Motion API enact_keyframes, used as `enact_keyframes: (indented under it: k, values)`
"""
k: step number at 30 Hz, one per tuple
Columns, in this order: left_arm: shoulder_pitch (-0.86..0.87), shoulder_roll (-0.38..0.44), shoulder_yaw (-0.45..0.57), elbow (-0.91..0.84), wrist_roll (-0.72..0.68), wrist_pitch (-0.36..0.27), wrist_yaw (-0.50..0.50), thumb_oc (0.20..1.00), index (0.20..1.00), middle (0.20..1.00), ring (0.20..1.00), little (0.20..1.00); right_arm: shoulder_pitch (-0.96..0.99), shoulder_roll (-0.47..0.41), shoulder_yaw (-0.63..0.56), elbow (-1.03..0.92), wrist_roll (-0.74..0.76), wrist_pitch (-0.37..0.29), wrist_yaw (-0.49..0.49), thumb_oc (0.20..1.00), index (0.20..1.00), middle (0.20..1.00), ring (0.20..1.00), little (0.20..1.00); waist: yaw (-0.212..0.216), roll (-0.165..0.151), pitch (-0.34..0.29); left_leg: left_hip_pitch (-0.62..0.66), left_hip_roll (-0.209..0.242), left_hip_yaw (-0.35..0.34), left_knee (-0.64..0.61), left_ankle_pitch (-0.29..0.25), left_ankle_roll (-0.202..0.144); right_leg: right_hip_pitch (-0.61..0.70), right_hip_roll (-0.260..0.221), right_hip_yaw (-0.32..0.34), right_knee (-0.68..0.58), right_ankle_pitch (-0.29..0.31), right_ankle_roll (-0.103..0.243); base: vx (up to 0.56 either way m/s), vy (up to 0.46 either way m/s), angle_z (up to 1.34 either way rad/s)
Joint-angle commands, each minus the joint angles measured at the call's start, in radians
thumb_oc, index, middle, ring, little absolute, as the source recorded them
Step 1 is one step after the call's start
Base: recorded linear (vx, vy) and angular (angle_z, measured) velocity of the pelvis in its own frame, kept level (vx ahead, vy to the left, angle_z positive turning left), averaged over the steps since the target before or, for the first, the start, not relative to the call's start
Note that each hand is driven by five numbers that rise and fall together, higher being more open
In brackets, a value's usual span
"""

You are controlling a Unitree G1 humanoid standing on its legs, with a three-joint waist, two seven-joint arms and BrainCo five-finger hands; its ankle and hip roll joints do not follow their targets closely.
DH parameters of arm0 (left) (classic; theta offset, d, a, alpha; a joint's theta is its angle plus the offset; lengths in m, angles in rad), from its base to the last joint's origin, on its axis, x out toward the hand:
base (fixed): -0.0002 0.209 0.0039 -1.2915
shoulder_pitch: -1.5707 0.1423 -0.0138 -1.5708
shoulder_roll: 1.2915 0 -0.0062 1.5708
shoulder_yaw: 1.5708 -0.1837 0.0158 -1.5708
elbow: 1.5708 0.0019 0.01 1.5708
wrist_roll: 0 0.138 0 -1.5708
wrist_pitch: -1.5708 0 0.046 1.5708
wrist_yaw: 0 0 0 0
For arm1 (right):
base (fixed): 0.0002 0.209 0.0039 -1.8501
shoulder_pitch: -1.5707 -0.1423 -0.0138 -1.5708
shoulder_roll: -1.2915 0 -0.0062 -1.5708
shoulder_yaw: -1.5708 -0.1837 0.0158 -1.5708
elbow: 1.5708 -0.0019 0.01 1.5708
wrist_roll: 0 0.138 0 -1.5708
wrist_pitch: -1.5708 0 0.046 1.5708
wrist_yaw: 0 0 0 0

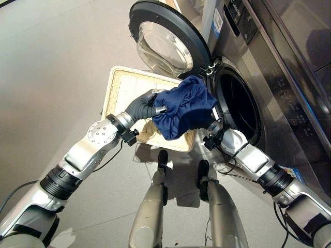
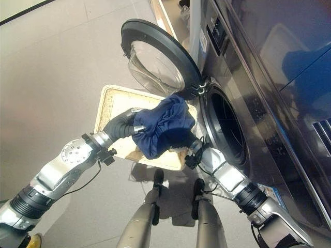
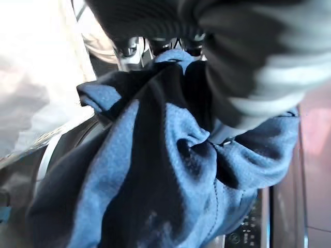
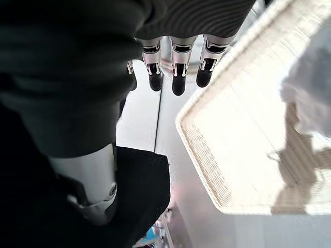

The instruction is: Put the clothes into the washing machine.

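While your left hand (image 1: 146, 107) grips the bunched navy garment (image 1: 183, 109) above the wicker basket (image 1: 120, 88), your right hand (image 4: 176, 64) sits under it; its wrist view shows fingers straight, empty. Beyond, the washing machine (image 1: 239, 106) door (image 1: 164, 39) is open.

Navy garment (image 2: 164, 126) over both hands, beside washing machine (image 2: 248, 103) (door (image 2: 155, 59) open), above basket (image 2: 111, 103).

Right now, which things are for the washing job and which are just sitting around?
For the job: blue garment, left hand, right hand, washing machine with its open door, wicker basket.
Just there: grey floor.
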Motion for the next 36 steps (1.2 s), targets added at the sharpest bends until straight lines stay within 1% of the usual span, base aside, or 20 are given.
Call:
enact_keyframes:
  k: [1, 4, 7, 9, 10, 11, 12, 13, 16, 20, 21, 23, 24, 26, 27, 29, 35, 36]
  values:
    - [-0.05, -0.001, -0.028, -0.029, -0.045, -0.021, -0.05, 0.2, 0.2, 0.2, 0.2, 0.2, -0.092, 0.019, 0.038, -0.18, 0.113, -0.023, 0.047, 1.0, 1.0, 1.0, 1.0, 1.0, -0.04, -0.019, -0.019, 0.03, -0.09, 0.1, 0.032, -0.083, 0.063, 0.103, 0.009, 0.025, -0.26, 0.159, 0.078, 0.0, 0.01, -0.05]
    - [-0.051, -0.003, -0.055, -0.03, -0.034, -0.024, -0.051, 0.2, 0.2, 0.2, 0.2, 0.2, -0.074, 0.026, 0.057, -0.179, 0.247, 0.016, 0.082, 1.0, 1.0, 1.0, 1.0, 1.0, -0.042, -0.02, -0.019, 0.024, -0.087, 0.103, 0.031, -0.08, 0.063, 0.098, 0.01, 0.027, -0.262, 0.161, 0.076, -0.01, 0.005, -0.09]
    - [-0.053, -0.008, -0.087, -0.03, -0.025, -0.026, -0.046, 0.2, 0.2, 0.2, 0.2, 0.2, -0.042, 0.055, 0.066, -0.167, 0.406, 0.055, 0.084, 1.0, 1.0, 1.0, 1.0, 1.0, -0.043, -0.022, -0.019, 0.015, -0.086, 0.104, 0.032, -0.076, 0.063, 0.092, 0.011, 0.028, -0.263, 0.164, 0.076, 0.0, 0.0, -0.02]
    - [-0.049, -0.01, -0.105, -0.03, -0.023, -0.028, -0.05, 0.2, 0.2, 0.2, 0.2, 0.2, -0.012, 0.079, 0.068, -0.147, 0.498, 0.066, 0.086, 1.0, 1.0, 1.0, 1.0, 1.0, -0.044, -0.023, -0.019, 0.009, -0.086, 0.106, 0.031, -0.074, 0.063, 0.087, 0.012, 0.027, -0.267, 0.167, 0.075, 0.0, 0.0, 0.0]
    - [-0.043, -0.011, -0.11, -0.029, -0.015, -0.031, -0.052, 0.2, 0.2, 0.2, 0.2, 0.2, 0.001, 0.089, 0.068, -0.137, 0.543, 0.068, 0.084, 0.765, 0.765, 0.765, 0.765, 0.765, -0.044, -0.023, -0.019, 0.007, -0.085, 0.106, 0.03, -0.073, 0.063, 0.085, 0.012, 0.027, -0.268, 0.169, 0.074, 0.0, 0.0, 0.0]
    - [-0.033, -0.012, -0.116, -0.031, -0.001, -0.033, -0.05, 0.2, 0.2, 0.2, 0.2, 0.2, 0.019, 0.104, 0.067, -0.123, 0.597, 0.067, 0.082, 0.42, 0.42, 0.42, 0.42, 0.42, -0.043, -0.022, -0.019, 0.006, -0.085, 0.106, 0.026, -0.071, 0.063, 0.083, 0.012, 0.026, -0.271, 0.171, 0.074, -0.01, 0.013, -0.03]
    - [-0.028, -0.013, -0.121, -0.03, 0.001, -0.031, -0.042, 0.2, 0.2, 0.2, 0.2, 0.2, 0.033, 0.116, 0.066, -0.113, 0.638, 0.069, 0.085, 0.294, 0.294, 0.294, 0.294, 0.294, -0.043, -0.022, -0.019, 0.005, -0.084, 0.107, 0.024, -0.069, 0.062, 0.082, 0.012, 0.025, -0.273, 0.173, 0.074, -0.01, 0.015, -0.05]
    - [-0.026, -0.013, -0.125, -0.029, 0.002, -0.028, -0.032, 0.2, 0.2, 0.2, 0.2, 0.2, 0.043, 0.125, 0.064, -0.109, 0.668, 0.069, 0.085, 0.2, 0.2, 0.2, 0.2, 0.2, -0.043, -0.022, -0.019, 0.003, -0.083, 0.108, 0.022, -0.068, 0.062, 0.08, 0.012, 0.025, -0.274, 0.174, 0.074, -0.01, 0.011, -0.08]
    - [-0.011, -0.011, -0.134, -0.007, 0.052, -0.006, 0.039, 0.2, 0.2, 0.2, 0.2, 0.2, 0.089, 0.164, 0.053, -0.084, 0.761, 0.05, 0.112, 0.2, 0.2, 0.2, 0.2, 0.2, -0.043, -0.02, -0.019, -0.004, -0.085, 0.105, 0.017, -0.063, 0.064, 0.073, 0.014, 0.025, -0.276, 0.178, 0.073, -0.02, 0.002, -0.09]
    - [0.027, -0.003, -0.119, 0.03, 0.096, 0.006, 0.088, 0.2, 0.2, 0.2, 0.2, 0.2, 0.124, 0.183, 0.036, -0.078, 0.809, 0.0, 0.115, 0.2, 0.2, 0.2, 0.2, 0.2, -0.039, -0.019, -0.019, -0.017, -0.086, 0.102, 0.015, -0.056, 0.064, 0.064, 0.013, 0.022, -0.279, 0.182, 0.075, -0.02, -0.013, -0.07]
    - [0.042, -0.003, -0.114, 0.039, 0.136, 0.011, 0.098, 0.2, 0.2, 0.2, 0.2, 0.2, 0.135, 0.187, 0.028, -0.076, 0.813, -0.028, 0.111, 0.2, 0.2, 0.2, 0.2, 0.2, -0.038, -0.018, -0.019, -0.023, -0.087, 0.1, 0.016, -0.055, 0.064, 0.06, 0.013, 0.021, -0.28, 0.184, 0.076, 0.0, 0.0, 0.0]
    - [0.066, -0.002, -0.108, 0.057, 0.16, 0.031, 0.108, 0.2, 0.2, 0.2, 0.2, 0.2, 0.149, 0.198, 0.014, -0.071, 0.834, -0.064, 0.1, 0.2, 0.2, 0.2, 0.2, 0.2, -0.037, -0.017, -0.019, -0.027, -0.088, 0.099, 0.015, -0.053, 0.065, 0.055, 0.014, 0.021, -0.282, 0.187, 0.077, 0.0, 0.0, 0.0]
    - [0.074, 0.0, -0.107, 0.064, 0.184, 0.034, 0.112, 0.2, 0.2, 0.2, 0.2, 0.2, 0.153, 0.2, 0.01, -0.067, 0.833, -0.076, 0.099, 0.2, 0.2, 0.2, 0.2, 0.2, -0.038, -0.017, -0.019, -0.029, -0.088, 0.099, 0.015, -0.052, 0.065, 0.054, 0.014, 0.021, -0.282, 0.188, 0.077, 0.0, 0.0, 0.0]
    - [0.077, 0.004, -0.109, 0.066, 0.189, 0.038, 0.115, 0.2, 0.2, 0.2, 0.2, 0.2, 0.153, 0.2, 0.008, -0.065, 0.835, -0.082, 0.099, 0.2, 0.2, 0.2, 0.2, 0.2, -0.038, -0.017, -0.019, -0.03, -0.087, 0.099, 0.016, -0.052, 0.065, 0.053, 0.014, 0.021, -0.283, 0.188, 0.077, 0.0, 0.0, 0.0]
    - [0.088, 0.008, -0.108, 0.087, 0.215, 0.059, 0.117, 0.2, 0.2, 0.2, 0.2, 0.2, 0.158, 0.202, -0.002, -0.058, 0.842, -0.117, 0.086, 0.2, 0.2, 0.2, 0.2, 0.2, -0.039, -0.017, -0.019, -0.032, -0.087, 0.1, 0.015, -0.05, 0.064, 0.049, 0.014, 0.02, -0.285, 0.192, 0.077, 0.0, 0.0, 0.0]
    - [0.1, 0.016, -0.11, 0.107, 0.239, 0.078, 0.125, 0.2, 0.2, 0.2, 0.2, 0.2, 0.158, 0.203, -0.013, -0.036, 0.826, -0.157, 0.072, 0.2, 0.2, 0.2, 0.2, 0.2, -0.039, -0.016, -0.019, -0.033, -0.086, 0.102, 0.014, -0.049, 0.064, 0.047, 0.015, 0.019, -0.288, 0.195, 0.076, 0.0, 0.0, 0.0]
    - [0.112, 0.026, -0.119, 0.157, 0.341, 0.13, 0.192, 0.2, 0.2, 0.2, 0.2, 0.2, 0.162, 0.202, -0.04, -0.003, 0.772, -0.227, 0.02, 0.2, 0.2, 0.2, 0.2, 0.2, -0.04, -0.015, -0.019, -0.047, -0.084, 0.106, 0.012, -0.045, 0.062, 0.036, 0.016, 0.018, -0.292, 0.199, 0.077, 0.01, -0.001, -0.06]
    - [0.112, 0.027, -0.119, 0.177, 0.387, 0.154, 0.244, 1.0, 1.0, 1.0, 1.0, 1.0, 0.16, 0.202, -0.046, 0.009, 0.732, -0.252, -0.001, 0.2, 0.2, 0.2, 0.2, 0.2, -0.04, -0.015, -0.019, -0.051, -0.084, 0.105, 0.013, -0.044, 0.062, 0.033, 0.016, 0.019, -0.292, 0.199, 0.077, 0.01, -0.004, -0.1]
